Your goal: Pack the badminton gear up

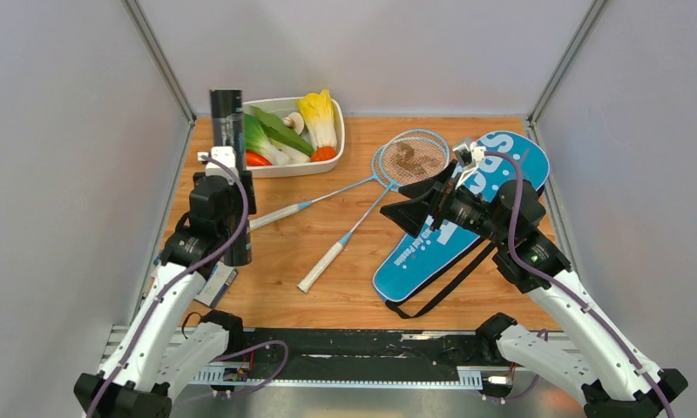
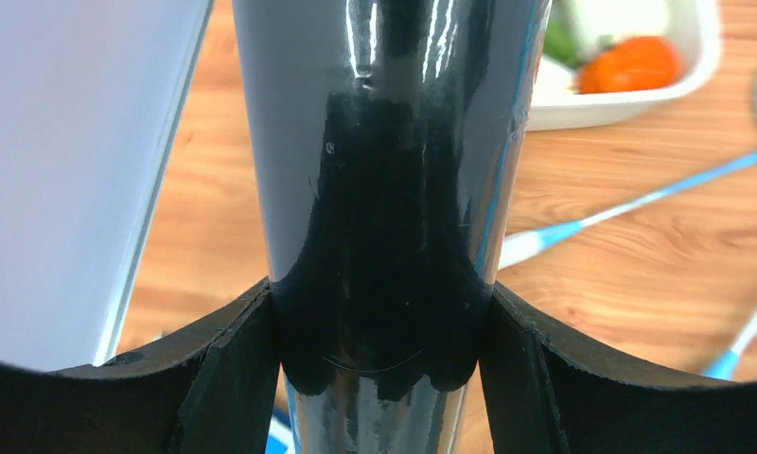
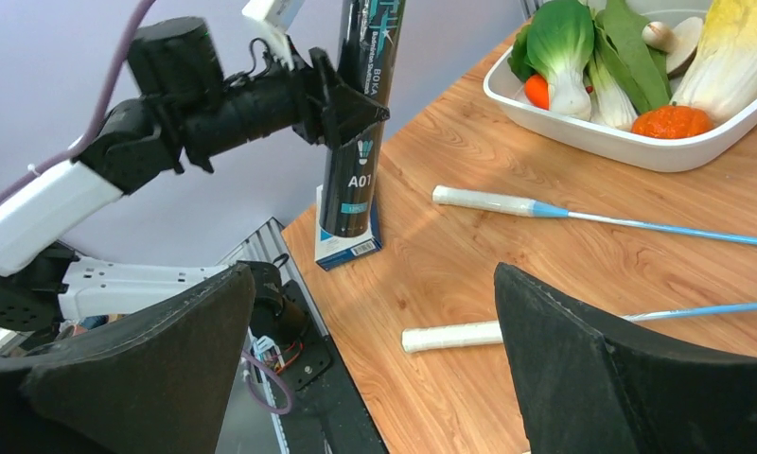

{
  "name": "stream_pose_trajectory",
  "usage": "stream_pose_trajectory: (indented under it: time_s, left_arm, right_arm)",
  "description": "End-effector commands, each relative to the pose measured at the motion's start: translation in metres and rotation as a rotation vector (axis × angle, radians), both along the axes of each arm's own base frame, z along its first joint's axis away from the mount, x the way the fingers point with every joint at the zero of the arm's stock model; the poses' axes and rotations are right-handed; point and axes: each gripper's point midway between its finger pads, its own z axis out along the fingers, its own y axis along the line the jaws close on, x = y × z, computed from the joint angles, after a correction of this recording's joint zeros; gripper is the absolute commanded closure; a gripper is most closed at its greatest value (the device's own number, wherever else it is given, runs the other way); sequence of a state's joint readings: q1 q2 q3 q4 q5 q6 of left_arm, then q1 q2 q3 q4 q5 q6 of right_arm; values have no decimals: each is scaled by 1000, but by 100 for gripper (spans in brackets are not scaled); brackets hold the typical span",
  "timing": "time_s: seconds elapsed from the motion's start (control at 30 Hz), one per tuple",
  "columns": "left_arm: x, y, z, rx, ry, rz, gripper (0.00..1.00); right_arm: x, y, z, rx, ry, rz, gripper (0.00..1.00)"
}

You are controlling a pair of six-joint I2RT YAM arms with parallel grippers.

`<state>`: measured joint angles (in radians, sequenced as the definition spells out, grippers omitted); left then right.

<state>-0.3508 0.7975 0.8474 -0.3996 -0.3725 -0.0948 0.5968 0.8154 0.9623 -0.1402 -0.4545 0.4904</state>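
Now — left gripper [image 3: 354, 102] clamps black tube [image 1: 226, 113] upright | tray [image 1: 298, 169]: toy vegetables [image 1: 320, 118]

The black tube [image 2: 384, 208] is gleaming, glossy and smooth; the table [image 1: 284, 261] is showing wood grain; the tray [image 1: 303, 168] at eleven o'clock is looking like smooth white plastic
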Motion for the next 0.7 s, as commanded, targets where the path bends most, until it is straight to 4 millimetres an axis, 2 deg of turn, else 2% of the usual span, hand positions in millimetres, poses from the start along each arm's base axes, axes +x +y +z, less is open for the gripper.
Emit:
stream_pose_trajectory:
  time_s: [0.0, 0.03, 0.1, 0.27, 0.4, 0.57, 0.67]
  left_arm:
    - [16, 35, 9, -203, 3, 221, 41]
    - [21, 48, 4, -218, 23, 277, 40]
    - [29, 60, -7, -293, 61, 339, 38]
    - [52, 70, -36, -482, 123, 428, 34]
    - [63, 83, -64, -522, 166, 508, 28]
    - [65, 99, -100, -510, 245, 605, 22]
    - [63, 107, -112, -499, 260, 650, 18]
  right_arm:
    - [-3, -4, 2, -21, -45, -4, 0]
    - [-4, -5, 1, -25, -46, -3, 0]
    - [-6, -7, 1, -30, -53, -2, 0]
    - [-10, -8, -2, -33, -53, 6, 0]
    - [-14, -10, -1, -40, -57, 13, 0]
    - [-16, -16, 4, -44, -75, -11, 0]
    - [-16, -17, 4, -48, -75, -19, 0]
